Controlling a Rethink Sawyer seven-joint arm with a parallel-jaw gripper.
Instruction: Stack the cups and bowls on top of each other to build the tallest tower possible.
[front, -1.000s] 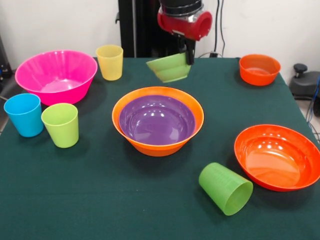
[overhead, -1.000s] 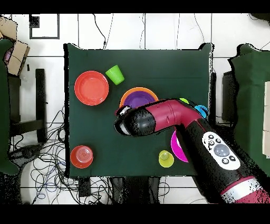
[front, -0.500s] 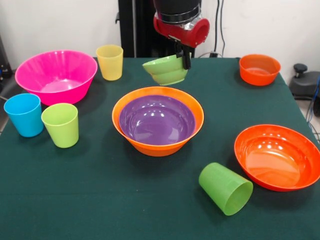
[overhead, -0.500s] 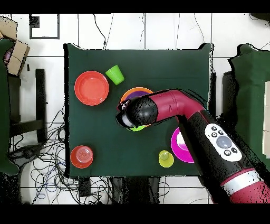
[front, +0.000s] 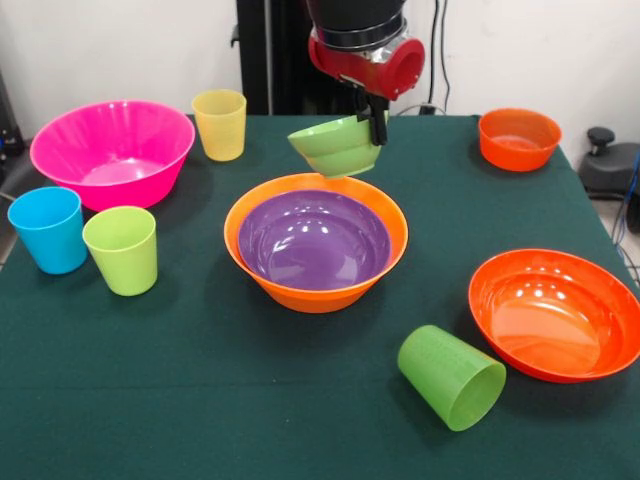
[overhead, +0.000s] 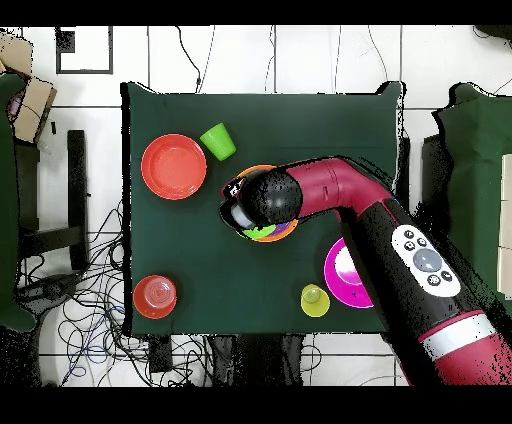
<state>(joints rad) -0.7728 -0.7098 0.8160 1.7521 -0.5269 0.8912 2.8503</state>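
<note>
Green cloth covers the bench (front: 200, 420), where the gripper (front: 376, 118) has its fingers clamped on the small green bowl (front: 338, 146) by its rim, tilted (ready for nesting) above the 12 o'clock edge of the purple bowl (front: 313, 240) inside the large orange bowl (front: 318, 293). Overhead, the arm (overhead: 330, 195) hides most of this stack.

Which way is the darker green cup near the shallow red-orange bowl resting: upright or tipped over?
Tipped over. The darker green cup lies on its side on the table, its open mouth facing the front right.
</note>
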